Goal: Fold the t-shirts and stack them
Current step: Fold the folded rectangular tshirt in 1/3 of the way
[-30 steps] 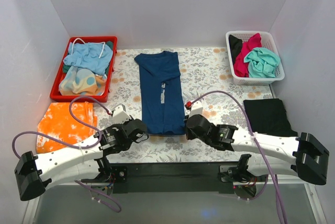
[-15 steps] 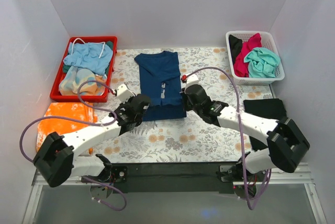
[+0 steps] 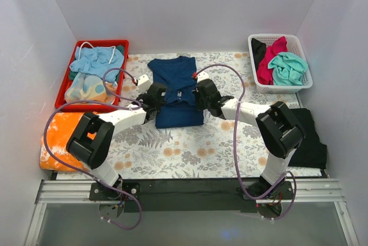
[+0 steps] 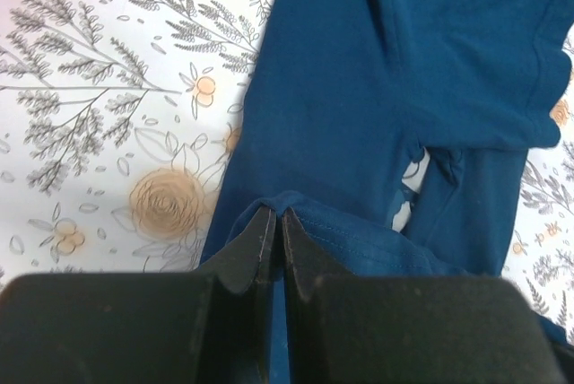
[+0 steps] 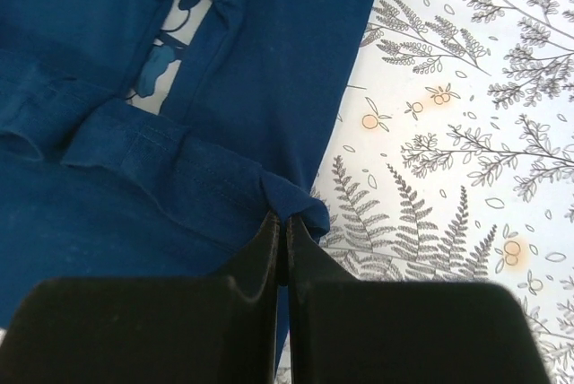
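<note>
The navy-blue t-shirt [image 3: 179, 116] lies mid-frame on the floral tablecloth [image 3: 230, 137], its hem folded over its body. The left gripper [image 4: 273, 230] and right gripper [image 5: 285, 222] each pinch that hem tightly.

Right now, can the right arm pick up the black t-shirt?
Probably not yet. The right gripper is pinched shut on the hem of the navy t-shirt. The black t-shirt lies partly under that arm's elbow, so it could likely reach once it lets go.
</note>
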{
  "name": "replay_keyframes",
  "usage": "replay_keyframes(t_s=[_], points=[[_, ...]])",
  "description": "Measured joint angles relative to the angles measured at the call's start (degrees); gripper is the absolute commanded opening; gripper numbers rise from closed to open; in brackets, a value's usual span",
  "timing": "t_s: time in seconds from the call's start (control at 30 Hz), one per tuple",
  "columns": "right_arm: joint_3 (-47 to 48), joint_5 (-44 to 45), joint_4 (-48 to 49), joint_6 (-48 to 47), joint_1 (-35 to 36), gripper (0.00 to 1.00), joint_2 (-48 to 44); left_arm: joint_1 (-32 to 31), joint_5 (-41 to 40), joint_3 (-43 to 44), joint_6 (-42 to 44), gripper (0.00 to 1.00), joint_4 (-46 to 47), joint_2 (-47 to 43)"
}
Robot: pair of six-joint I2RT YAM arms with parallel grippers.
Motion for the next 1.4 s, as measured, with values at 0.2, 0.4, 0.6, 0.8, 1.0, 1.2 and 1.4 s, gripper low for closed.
replay_keyframes(t_s=[0.2, 0.4, 0.6, 0.8, 1.0, 1.2, 1.4], points=[[4.07, -1.55, 0.11, -0.17, -2.03, 0.01, 5.57, 2.32, 1.99, 4.39, 1.36, 0.0, 0.42, 5.95], [8.2, -3.23, 0.2, -1.2, -3.89, 0.34, 9.05, 3.43, 2.93, 6.38, 1.55, 0.4, 0.52, 10.03], [9.03, -2.67, 0.15, -3.52, -4.31, 0.68, 9.14, 3.54, 1.62, 6.4, 1.77, 0.64, 0.44, 9.64], [8.24, -2.86, 0.44, -3.93, -4.0, 0.66, 5.97, 3.54, 3.41, 5.49, 4.17, 0.61, 2.64, 4.57], [2.82, -1.31, 1.77, -3.19, -0.92, 0.62, -0.28, 3.13, 6.71, 2.71, 5.22, 0.3, 4.15, 1.68], [-1.55, -1.44, 2.54, -1.73, 2.95, 0.62, -2.03, 2.01, 10.49, -0.74, 5.33, 0.26, 3.58, 1.49], [-2.71, -1.77, 2.36, -0.44, 2.99, 0.61, -0.02, 1.79, 12.57, -0.79, 3.39, 0.27, 3.1, 4.63]])
